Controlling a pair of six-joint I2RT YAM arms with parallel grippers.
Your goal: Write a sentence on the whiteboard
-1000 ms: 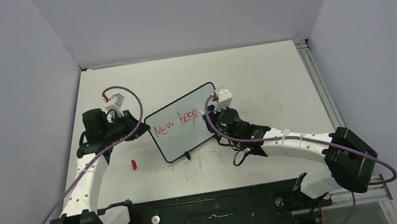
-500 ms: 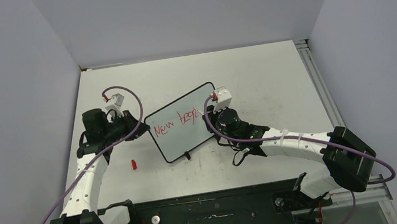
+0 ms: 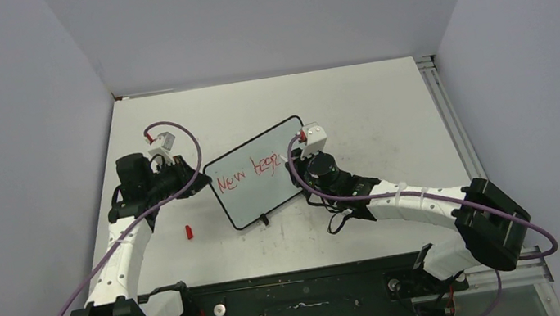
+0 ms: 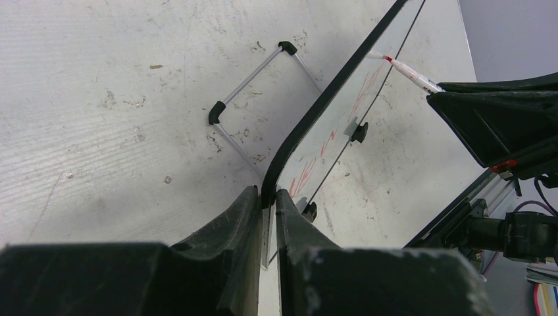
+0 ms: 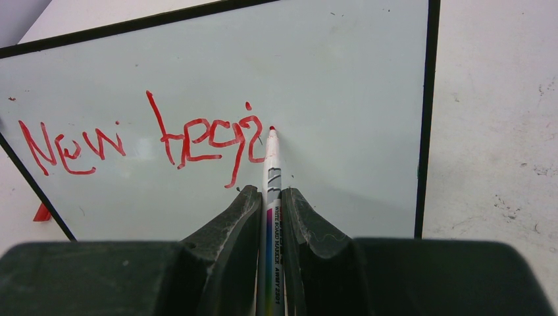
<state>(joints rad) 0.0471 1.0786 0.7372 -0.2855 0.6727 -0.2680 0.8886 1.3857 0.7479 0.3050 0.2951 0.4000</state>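
The whiteboard (image 3: 264, 185) stands tilted in the middle of the table, black-framed. My left gripper (image 3: 196, 183) is shut on its left edge; in the left wrist view the frame (image 4: 309, 112) runs straight into my left gripper (image 4: 266, 196). Red lettering, the sentence (image 5: 141, 141), reads roughly "New begi" in one line. My right gripper (image 5: 266, 192) is shut on a white marker (image 5: 272, 172). Its red tip rests at the board (image 5: 342, 72) just right of the last letter. From above, my right gripper (image 3: 294, 161) sits at the board's right side, by the writing (image 3: 247, 173).
A small red cap (image 3: 188, 231) lies on the table left of the board's lower corner and shows in the right wrist view as the cap (image 5: 43, 212). A wire bracket (image 4: 251, 99) with black corners lies behind the board. Grey walls enclose the table.
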